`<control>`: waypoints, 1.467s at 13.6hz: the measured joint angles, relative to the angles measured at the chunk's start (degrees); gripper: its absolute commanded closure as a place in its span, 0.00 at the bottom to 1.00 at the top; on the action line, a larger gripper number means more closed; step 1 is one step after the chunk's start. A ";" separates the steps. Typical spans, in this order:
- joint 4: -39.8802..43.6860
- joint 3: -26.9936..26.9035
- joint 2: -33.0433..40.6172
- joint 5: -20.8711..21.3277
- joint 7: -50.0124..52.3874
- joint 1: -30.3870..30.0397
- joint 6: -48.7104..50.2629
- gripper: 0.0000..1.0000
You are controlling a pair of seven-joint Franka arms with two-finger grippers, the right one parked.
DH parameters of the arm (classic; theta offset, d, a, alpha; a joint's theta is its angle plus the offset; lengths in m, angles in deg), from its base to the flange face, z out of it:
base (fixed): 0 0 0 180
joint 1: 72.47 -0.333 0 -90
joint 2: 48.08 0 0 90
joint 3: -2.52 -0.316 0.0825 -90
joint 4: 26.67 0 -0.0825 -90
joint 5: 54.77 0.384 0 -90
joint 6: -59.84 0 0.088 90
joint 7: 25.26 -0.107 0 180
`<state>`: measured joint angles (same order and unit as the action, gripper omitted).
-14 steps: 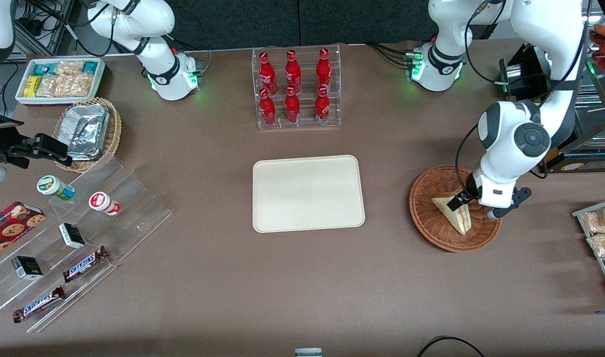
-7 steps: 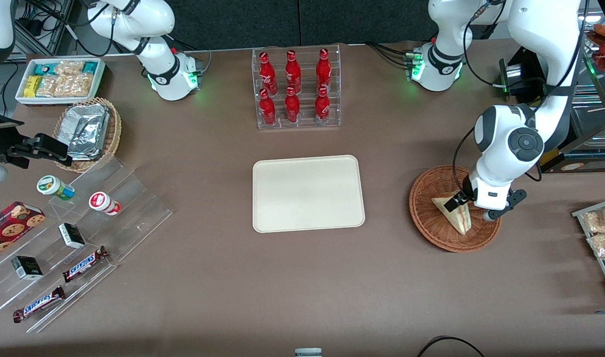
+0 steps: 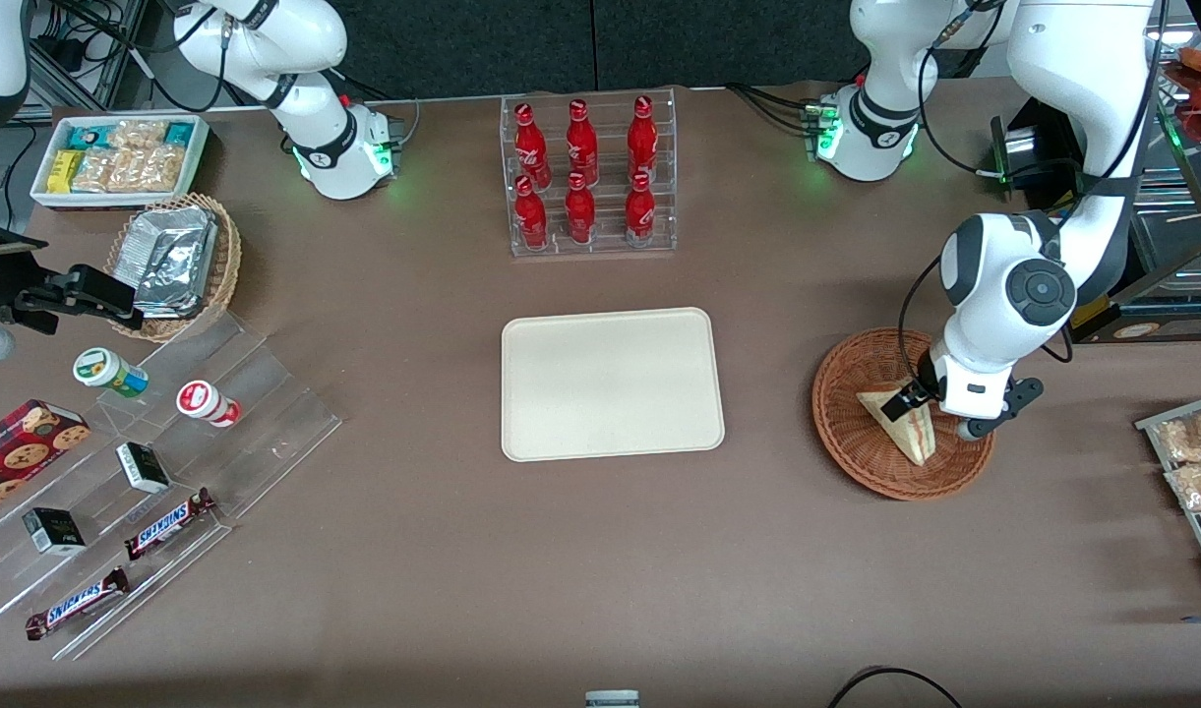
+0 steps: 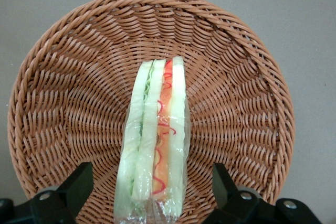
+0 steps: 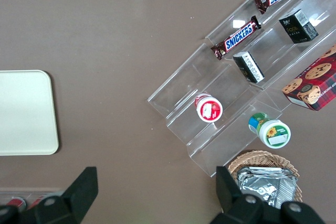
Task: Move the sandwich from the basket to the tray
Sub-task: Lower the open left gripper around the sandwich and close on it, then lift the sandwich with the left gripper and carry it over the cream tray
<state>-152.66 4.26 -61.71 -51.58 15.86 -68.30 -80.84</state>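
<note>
The sandwich, a pale bread wedge in clear wrap with red and yellowish filling, lies in the reddish-brown wicker basket toward the working arm's end of the table. It also shows in the left wrist view, lying in the basket. My left gripper is open just above the sandwich, with one finger on each side of it and a gap to each. The cream-white tray lies bare at the table's middle.
A clear rack of red bottles stands farther from the camera than the tray. Toward the parked arm's end are a tan basket of foil packets, a clear stepped shelf with snacks and a white snack box. Snack packets lie beside the basket.
My left gripper has settled lower around the sandwich. The sandwich has not moved.
</note>
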 measured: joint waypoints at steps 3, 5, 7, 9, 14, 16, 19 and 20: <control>-0.01 0.01 -0.78 0.05 0.00 0.04 -0.53 0.01; -0.07 0.01 -1.59 0.55 0.00 0.02 -1.78 0.30; -0.08 -0.05 -2.73 0.99 0.01 -0.05 -3.54 0.98; -0.08 -0.07 -3.10 1.07 0.15 -0.08 -3.70 1.00; -0.05 -0.08 -2.86 1.13 0.34 -0.08 -3.20 1.00; 0.36 -0.08 -2.18 1.18 0.34 -0.07 -0.93 1.00; 3.13 0.02 -0.24 1.39 0.34 0.05 6.66 1.00; 4.43 0.11 0.35 1.59 0.34 0.19 9.29 1.00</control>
<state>-148.23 4.37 -61.36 -49.99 16.20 -68.11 -71.55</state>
